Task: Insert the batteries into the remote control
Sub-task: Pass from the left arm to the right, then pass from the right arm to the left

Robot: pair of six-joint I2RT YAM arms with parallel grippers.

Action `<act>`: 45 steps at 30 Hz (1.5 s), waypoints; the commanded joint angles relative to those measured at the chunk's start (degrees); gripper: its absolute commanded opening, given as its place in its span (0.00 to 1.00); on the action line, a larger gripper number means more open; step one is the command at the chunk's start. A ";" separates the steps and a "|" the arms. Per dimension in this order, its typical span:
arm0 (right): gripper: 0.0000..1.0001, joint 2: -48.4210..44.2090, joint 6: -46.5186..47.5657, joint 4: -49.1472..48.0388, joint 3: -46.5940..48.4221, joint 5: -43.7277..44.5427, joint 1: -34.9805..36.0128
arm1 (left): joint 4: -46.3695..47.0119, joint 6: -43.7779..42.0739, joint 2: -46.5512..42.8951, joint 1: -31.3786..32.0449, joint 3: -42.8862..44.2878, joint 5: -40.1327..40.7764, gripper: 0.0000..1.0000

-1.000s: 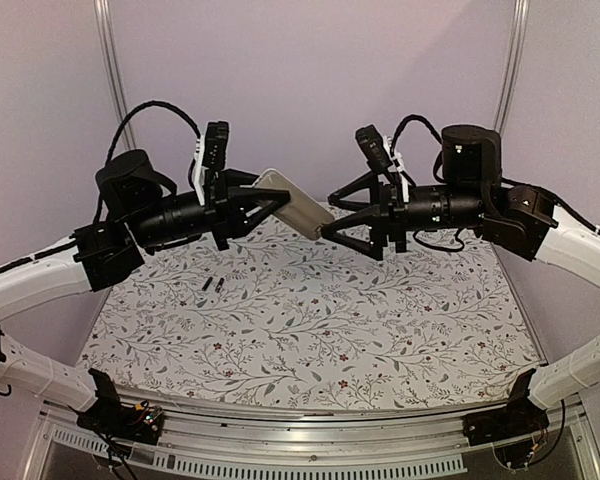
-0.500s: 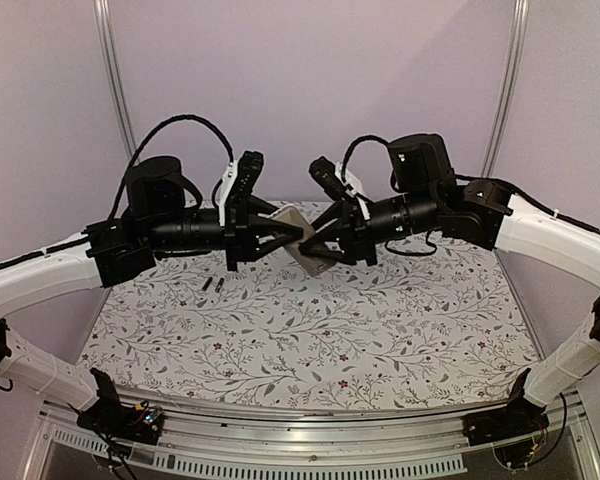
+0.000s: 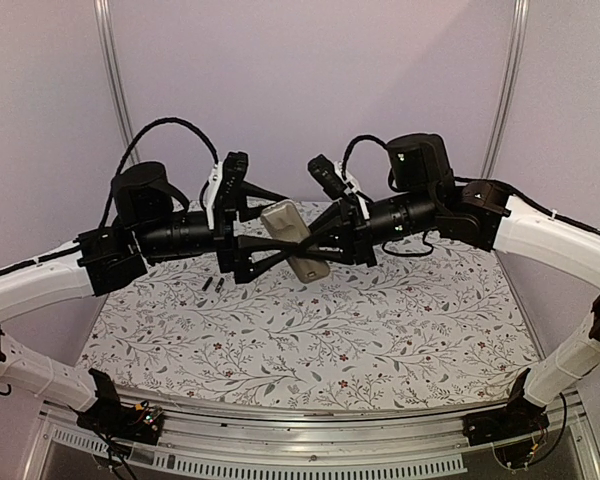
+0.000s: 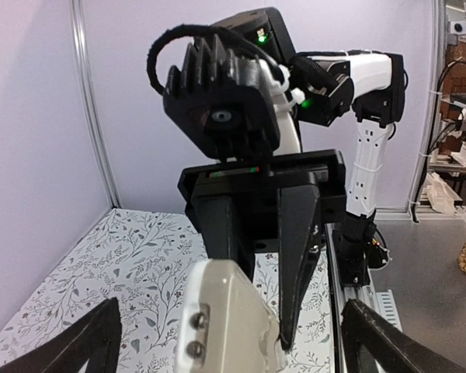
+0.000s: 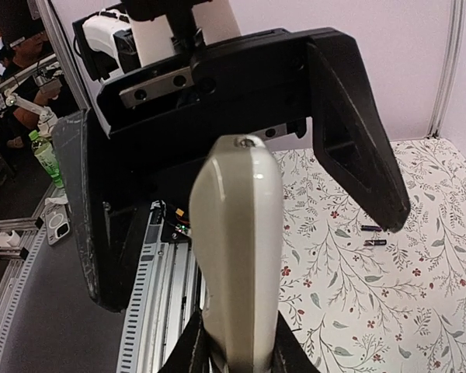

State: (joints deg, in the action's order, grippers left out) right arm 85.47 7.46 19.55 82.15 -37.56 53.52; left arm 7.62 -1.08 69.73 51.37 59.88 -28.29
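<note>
Remote (image 3: 282,217) is grasped by the right gripper (image 3: 298,243), whose jaws are clenched across its broad front and back faces near the middle. From the right wrist it (image 5: 237,256) is seen edge-on, rising out from between the dark fingers. It is held in the air over the far half of the table (image 3: 380,340), tilted, with its tan-grey back turned up toward the overhead camera.

Left gripper (image 3: 285,228) is released. Its fingers are spread wide to either side of the remote's free end, and a gap is seen on each side from the right wrist. From the left wrist, the remote's rounded end (image 4: 225,318) is seen close up, with two small round metal spots on it.

Battery recess: it cannot be made out in any view, so its contents cannot be told.

Batteries (image 3: 213,285) are noted lying on the table, two dark slim cylinders just beside each other, roughly parallel. They are placed left of centre, below the left arm, well apart from the remote. They (image 5: 373,235) are also seen from the right wrist, past the left gripper's finger.

Table is covered with a floral cloth. A metal rail is noted along its near edge.
</note>
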 commanded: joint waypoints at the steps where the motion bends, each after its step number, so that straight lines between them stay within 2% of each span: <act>1: 0.00 -0.96 -6.18 -5.94 -0.48 0.88 0.21 | 7.39 -3.71 -5.91 0.31 -5.86 3.95 1.00; 7: 0.00 -3.35 -15.07 -15.42 -2.52 3.61 -0.25 | 8.68 -7.06 -7.99 0.35 -8.94 3.53 1.00; 10: 0.00 -5.10 -19.07 -23.37 -4.98 0.21 -0.25 | 9.37 -6.26 -6.02 0.51 -9.63 0.25 0.99; 15: 0.00 -7.17 -21.17 -29.10 -7.23 -1.96 -0.25 | 10.69 -3.38 -3.80 0.73 -9.52 -5.16 0.76; 19: 0.00 -7.22 -22.19 -31.96 -8.42 -3.57 -0.15 | 12.39 -1.72 -3.22 1.33 -9.78 -6.17 0.62; 22: 0.00 -6.86 -22.78 -33.12 -8.94 -3.15 -0.16 | 13.10 0.22 -2.08 1.69 -9.29 -7.26 0.58; 28: 0.00 -6.16 -23.26 -35.27 -9.64 -3.24 -0.06 | 15.43 3.90 0.75 3.05 -8.53 -7.78 0.59; 33: 0.00 -5.56 -23.37 -35.37 -10.05 -2.78 0.10 | 16.25 5.21 1.21 3.31 -8.24 -8.40 0.43; 36: 0.00 -5.49 -23.38 -35.37 -10.57 -2.07 0.10 | 16.87 5.46 0.83 3.54 -8.52 -8.36 0.41; 41: 0.00 -5.11 -23.13 -35.37 -10.87 -1.71 0.18 | 17.08 6.00 0.85 3.56 -8.19 -7.60 0.47; 45: 0.00 -4.47 -23.28 -35.35 -10.85 -2.08 0.27 | 17.08 6.05 0.59 3.60 -8.07 -6.73 0.47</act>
State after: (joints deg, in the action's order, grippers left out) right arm 80.23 -15.57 -14.59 71.92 -39.57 53.47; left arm 23.62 4.49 70.96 54.17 50.65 -35.57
